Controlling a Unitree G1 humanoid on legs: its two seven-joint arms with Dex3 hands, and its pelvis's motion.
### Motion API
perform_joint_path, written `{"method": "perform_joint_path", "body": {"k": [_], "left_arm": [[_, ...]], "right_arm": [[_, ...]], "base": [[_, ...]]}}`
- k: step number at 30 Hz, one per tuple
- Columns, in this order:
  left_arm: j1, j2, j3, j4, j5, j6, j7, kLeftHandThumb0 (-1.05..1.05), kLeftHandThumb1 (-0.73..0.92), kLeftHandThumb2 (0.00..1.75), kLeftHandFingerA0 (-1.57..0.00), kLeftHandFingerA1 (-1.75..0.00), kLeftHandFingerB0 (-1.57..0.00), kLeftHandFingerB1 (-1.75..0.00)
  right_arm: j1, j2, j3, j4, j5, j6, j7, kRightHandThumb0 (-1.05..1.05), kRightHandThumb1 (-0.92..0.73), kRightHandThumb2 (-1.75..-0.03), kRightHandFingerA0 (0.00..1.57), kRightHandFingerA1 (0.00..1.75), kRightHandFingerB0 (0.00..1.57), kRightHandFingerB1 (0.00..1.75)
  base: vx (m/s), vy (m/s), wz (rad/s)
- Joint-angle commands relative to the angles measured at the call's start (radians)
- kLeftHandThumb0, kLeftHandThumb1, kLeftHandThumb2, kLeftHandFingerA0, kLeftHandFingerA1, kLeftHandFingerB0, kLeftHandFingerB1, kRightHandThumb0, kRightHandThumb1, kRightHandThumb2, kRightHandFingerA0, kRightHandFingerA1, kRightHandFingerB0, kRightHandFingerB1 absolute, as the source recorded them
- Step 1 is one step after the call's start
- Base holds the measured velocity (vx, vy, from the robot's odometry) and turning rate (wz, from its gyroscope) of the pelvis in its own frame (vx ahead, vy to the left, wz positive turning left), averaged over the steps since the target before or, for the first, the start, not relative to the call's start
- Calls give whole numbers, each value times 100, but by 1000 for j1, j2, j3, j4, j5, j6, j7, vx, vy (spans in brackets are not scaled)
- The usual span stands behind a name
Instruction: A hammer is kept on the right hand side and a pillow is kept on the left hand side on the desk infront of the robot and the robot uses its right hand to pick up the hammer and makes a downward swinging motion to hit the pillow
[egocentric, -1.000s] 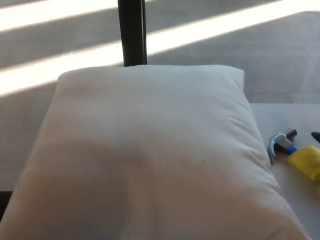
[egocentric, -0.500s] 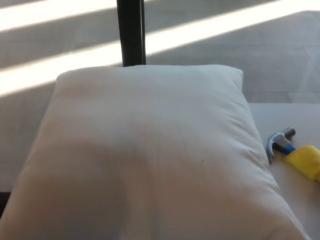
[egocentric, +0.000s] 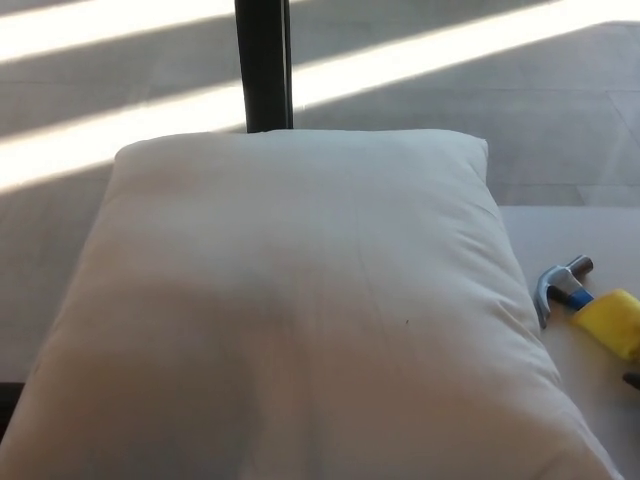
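Observation:
A big white pillow (egocentric: 300, 310) fills most of the head view, lying on the left and middle of the desk. To its right lies the hammer (egocentric: 585, 305), its steel claw head (egocentric: 558, 284) close to the pillow's edge. Its blue neck and yellow handle run off the right edge of the picture. A small dark sliver, probably my right hand (egocentric: 633, 379), shows at the right edge just below the yellow handle. Too little of it shows to tell whether it is open or shut. My left hand does not show.
The pale desk top (egocentric: 560, 235) shows bare beyond the hammer. A black post (egocentric: 264, 65) stands behind the pillow. The floor (egocentric: 120, 100) beyond is grey with bright stripes of sunlight.
A dark tip sat at the right edge above the yellow handle a second ago, then left the picture. Now a dark sliver shows below the handle. Pillow and hammer lie as before.

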Motion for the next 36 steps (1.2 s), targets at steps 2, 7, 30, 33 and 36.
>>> {"method": "perform_joint_path", "body": {"k": [2, 7, 30, 33, 36], "left_arm": [[3, 11, 4, 4, -10, -22, -8, -62, 70, 61, -77, -55, -65, -45], [9, 10, 2, -5, -9, -27, -15, -62, 72, 62, -75, -54, -68, -46], [6, 10, -21, -6, -2, -50, -14, -65, 73, 62, -79, -56, -69, -46], [6, 12, -22, -8, -1, -48, -24, -67, 74, 62, -76, -55, -67, -45], [7, 12, -24, -10, 1, -53, -25, -67, 74, 62, -76, -55, -67, -45]], "right_arm": [[9, -16, 23, -5, -65, -37, -15, -93, -58, -90, 5, 37, 19, 40], [12, -22, 12, 18, -77, -22, -22, -92, -57, -89, 4, 44, 18, 40], [0, 167, -13, 100, -100, -40, -111, -47, -56, -57, 68, 111, 32, 35], [-12, 152, 10, 112, -121, -31, -102, -53, -47, -77, 81, 99, 24, 46], [-24, 143, 27, 132, -128, -23, -86, -53, -47, -77, 81, 99, 24, 46]], "base": [[0, 0, 0], [0, 0, 0], [0, 0, 0], [0, 0, 0], [0, 0, 0]]}}
